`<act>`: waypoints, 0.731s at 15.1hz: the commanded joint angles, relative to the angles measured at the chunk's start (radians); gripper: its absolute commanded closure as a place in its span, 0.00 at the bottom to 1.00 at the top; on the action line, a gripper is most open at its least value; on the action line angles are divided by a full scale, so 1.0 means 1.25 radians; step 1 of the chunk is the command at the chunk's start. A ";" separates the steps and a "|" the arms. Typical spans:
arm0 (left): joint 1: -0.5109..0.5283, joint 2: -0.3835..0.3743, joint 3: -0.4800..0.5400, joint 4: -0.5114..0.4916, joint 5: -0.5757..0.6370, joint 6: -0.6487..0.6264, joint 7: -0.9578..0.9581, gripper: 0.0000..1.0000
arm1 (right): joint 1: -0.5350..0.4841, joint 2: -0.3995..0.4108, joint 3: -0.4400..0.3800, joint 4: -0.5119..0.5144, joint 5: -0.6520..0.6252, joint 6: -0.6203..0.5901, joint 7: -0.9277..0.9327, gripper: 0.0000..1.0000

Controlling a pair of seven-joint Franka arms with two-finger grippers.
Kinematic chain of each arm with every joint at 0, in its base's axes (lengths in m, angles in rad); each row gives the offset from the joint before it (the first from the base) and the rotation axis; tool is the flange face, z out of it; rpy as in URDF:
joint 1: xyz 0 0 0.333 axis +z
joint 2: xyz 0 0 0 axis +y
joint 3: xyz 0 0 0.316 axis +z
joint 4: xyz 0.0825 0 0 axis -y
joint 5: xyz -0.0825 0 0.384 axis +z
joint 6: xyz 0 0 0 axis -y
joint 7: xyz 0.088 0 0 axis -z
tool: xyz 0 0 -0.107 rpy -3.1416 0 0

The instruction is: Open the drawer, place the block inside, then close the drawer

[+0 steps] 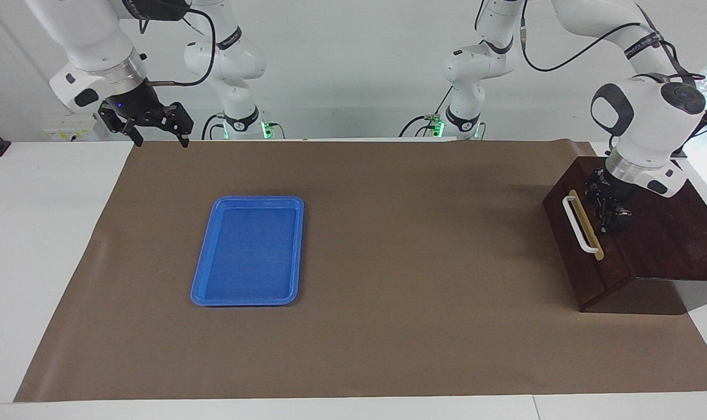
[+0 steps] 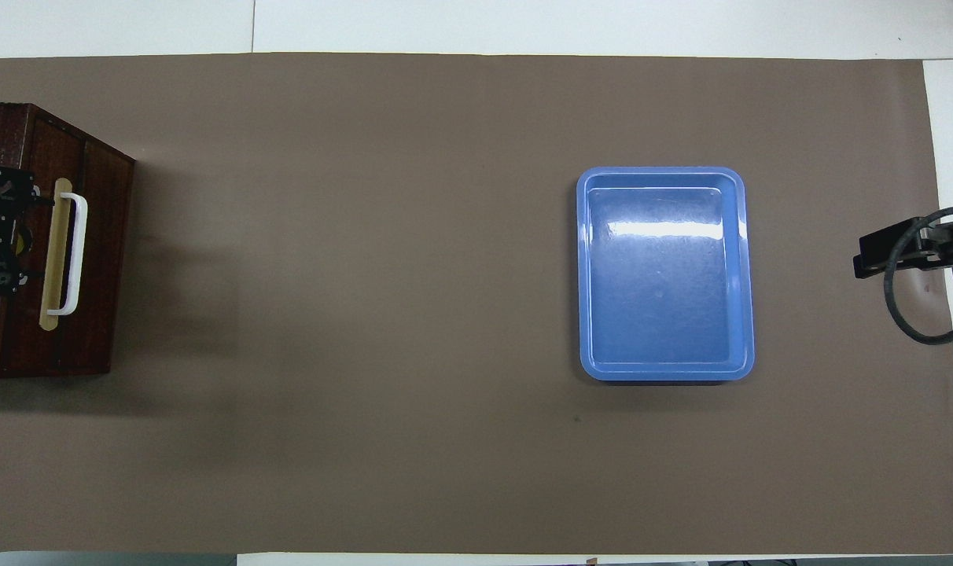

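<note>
Two grippers | right gripper (image 1: 153, 131) spread wide, holds nothing, up over the mat (image 1: 388, 262) edge, well apart from blue tray (image 1: 249, 251) | drawer (image 1: 581, 233) dark brown, white handle (image 1: 575, 224), pushed shut, far from tray | left gripper (image 1: 609, 217) spread, empty, over cabinet (image 1: 668, 239) top.

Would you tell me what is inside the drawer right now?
Nothing inside can be seen: the drawer is pushed shut, its front flush with the cabinet, so its interior and any contents are covered. Only its white handle shows, with the left end effector over the cabinet top.
</note>
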 commanded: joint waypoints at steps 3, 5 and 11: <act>-0.014 -0.010 -0.004 0.006 0.017 -0.016 0.016 0.00 | -0.011 -0.003 0.006 0.001 -0.019 0.006 -0.028 0.00; -0.035 -0.019 -0.005 0.026 0.017 -0.051 0.026 0.00 | -0.011 -0.003 0.006 0.001 -0.020 0.006 -0.028 0.00; -0.150 -0.030 -0.009 0.081 0.013 -0.124 0.161 0.00 | -0.011 -0.003 0.006 0.003 -0.020 0.006 -0.029 0.00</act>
